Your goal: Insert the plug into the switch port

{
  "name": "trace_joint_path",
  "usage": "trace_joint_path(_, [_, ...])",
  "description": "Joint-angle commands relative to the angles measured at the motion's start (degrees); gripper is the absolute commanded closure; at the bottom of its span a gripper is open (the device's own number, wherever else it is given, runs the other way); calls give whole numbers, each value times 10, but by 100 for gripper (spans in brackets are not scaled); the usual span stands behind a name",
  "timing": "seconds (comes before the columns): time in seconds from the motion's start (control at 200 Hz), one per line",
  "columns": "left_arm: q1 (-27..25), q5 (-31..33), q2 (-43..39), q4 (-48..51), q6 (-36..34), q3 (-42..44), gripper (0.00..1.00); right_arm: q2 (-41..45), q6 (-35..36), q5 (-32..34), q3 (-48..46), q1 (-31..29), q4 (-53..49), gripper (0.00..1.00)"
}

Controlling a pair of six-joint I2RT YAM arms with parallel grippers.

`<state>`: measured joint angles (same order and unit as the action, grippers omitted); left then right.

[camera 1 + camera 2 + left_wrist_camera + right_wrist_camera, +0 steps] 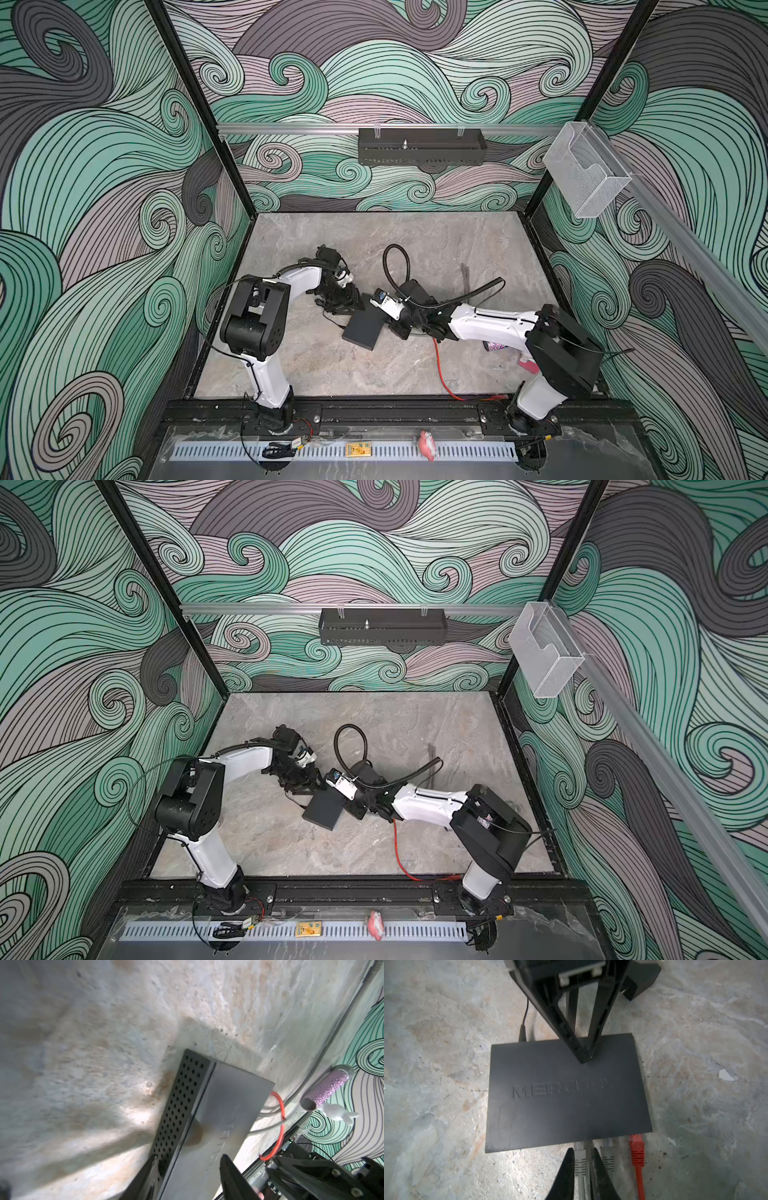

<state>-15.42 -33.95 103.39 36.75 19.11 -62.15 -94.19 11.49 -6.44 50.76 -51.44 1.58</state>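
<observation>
The switch (365,327) was laid flat at mid-desk (316,374), its port edge turned to 4 o'clock in a top view. The plug (580,1159) was seen at that edge, closely flanked by the right tool (581,1152). Whether it was pinched or loose could not be told. The left tool (188,1157), half spread, was pressed on the switch's 10 o'clock end. If unlatched, the plug could be dragged out by a retreating tool, or the neighbouring grey plug (608,1159) snagged.
</observation>
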Motion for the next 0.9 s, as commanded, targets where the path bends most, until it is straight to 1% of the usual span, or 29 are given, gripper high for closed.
trace_joint_path(0.0, [5,-30,-4,27,-9,-22,49,14,-10,-10,-18,10,36,83])
trace_joint_path(0.14, [12,-26,-7,39,-17,-29,48,28,-19,-8,-28,18,31,81])
trace_joint_path(0.295, [29,-12,-24,60,-29,-42,45,67,-33,-7,-30,42,14,73])
trace_joint_path(0.345, [38,-5,-32,68,-34,-47,44,84,-38,1,-31,52,8,69])
trace_joint_path(0.415, [56,10,-44,75,-37,-54,41,110,-45,24,-32,70,4,58])
trace_joint_path(0.495, [79,24,-58,78,-34,-63,35,139,-50,59,-36,96,7,46])
trace_joint_path(0.585, [105,46,-81,66,-25,-73,27,165,-63,85,-40,136,18,37])
trace_joint_path(0.655, [123,67,-98,54,-16,-81,20,180,-81,80,-40,178,27,33])
trace_joint_path(0.79, [151,129,-121,47,-13,-114,14,203,-101,70,-41,249,41,27])
trace_joint_path(0.851, [157,176,-135,36,-7,-121,14,211,-104,73,-44,275,51,23])
trace_joint_path(0.896, [160,227,-151,18,1,-117,13,215,-107,79,-45,294,55,22])
